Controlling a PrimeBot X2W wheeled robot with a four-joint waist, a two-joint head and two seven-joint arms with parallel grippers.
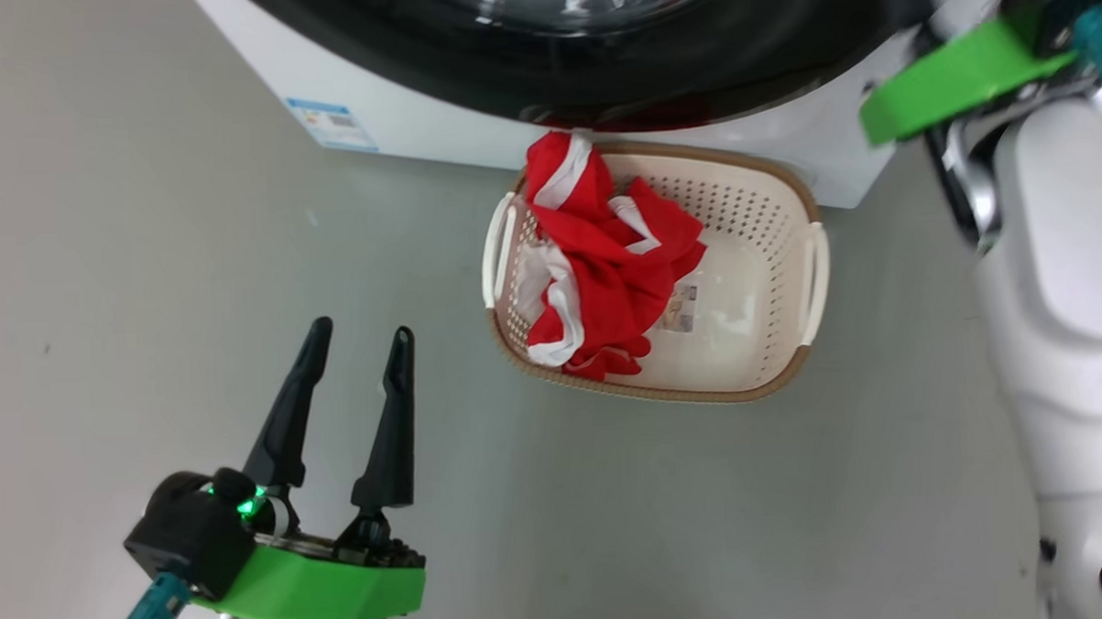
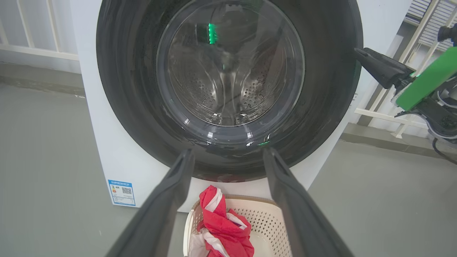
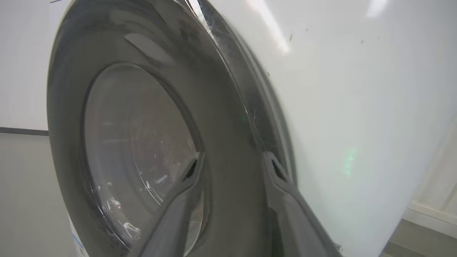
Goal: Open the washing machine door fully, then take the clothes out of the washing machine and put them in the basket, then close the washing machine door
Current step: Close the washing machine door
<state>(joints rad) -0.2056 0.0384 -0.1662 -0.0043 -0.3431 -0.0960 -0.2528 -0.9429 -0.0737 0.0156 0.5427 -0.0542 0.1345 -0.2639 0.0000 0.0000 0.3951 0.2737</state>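
At seven o'clock in the head view, the left gripper point(image 1: 361, 330) hangs with its fingers spread. The blue label point(image 1: 332, 125) on the washing machine point(image 1: 416, 122), at eleven o'clock, is too small to read. Red-and-white clothes point(image 1: 605, 271) lie in the basket point(image 1: 773, 224) under the shut door point(image 1: 735, 65). At the door's three o'clock, the right gripper point(image 3: 234, 167) holds its fingers parted.

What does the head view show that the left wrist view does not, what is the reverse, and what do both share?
Head view, not left wrist: the whole basket with both handles and its bottom sticker, and the left gripper on its green mount. Left wrist, not head: the steel drum behind the washing machine door, and a white railing. Both: the washing machine, the door's black rim, the blue label, red-and-white clothes in the basket, and the left gripper's open fingers.
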